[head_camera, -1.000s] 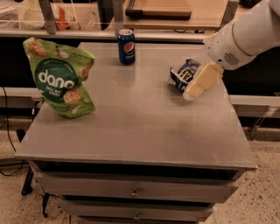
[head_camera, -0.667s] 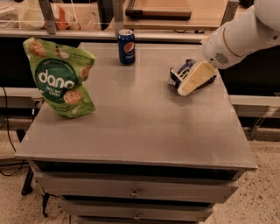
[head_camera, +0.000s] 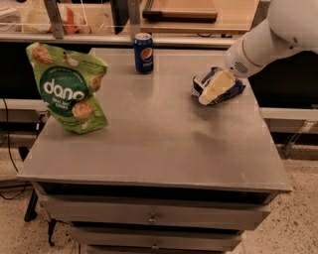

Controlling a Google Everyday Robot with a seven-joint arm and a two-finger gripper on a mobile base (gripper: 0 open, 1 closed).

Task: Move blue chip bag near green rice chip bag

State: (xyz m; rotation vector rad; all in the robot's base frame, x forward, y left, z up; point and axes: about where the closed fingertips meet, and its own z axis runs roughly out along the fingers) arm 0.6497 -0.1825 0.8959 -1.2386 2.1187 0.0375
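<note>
The blue chip bag [head_camera: 234,88] is a small navy and white foil bag lying on the right rear part of the grey table [head_camera: 154,144]. My gripper [head_camera: 215,89] comes in from the upper right on a white arm [head_camera: 271,37] and sits right over the bag, covering its middle. The green rice chip bag [head_camera: 69,89] stands upright at the table's left side, far from the blue bag, with its white lettering facing me.
A blue soda can [head_camera: 143,52] stands at the back of the table, between the two bags. A counter with a wooden tray [head_camera: 180,10] runs behind the table. Drawers [head_camera: 151,217] are below the front edge.
My gripper has shifted a little to the left and settled lower over the blue chip bag. The bag, the can and the green bag have stayed in place.
</note>
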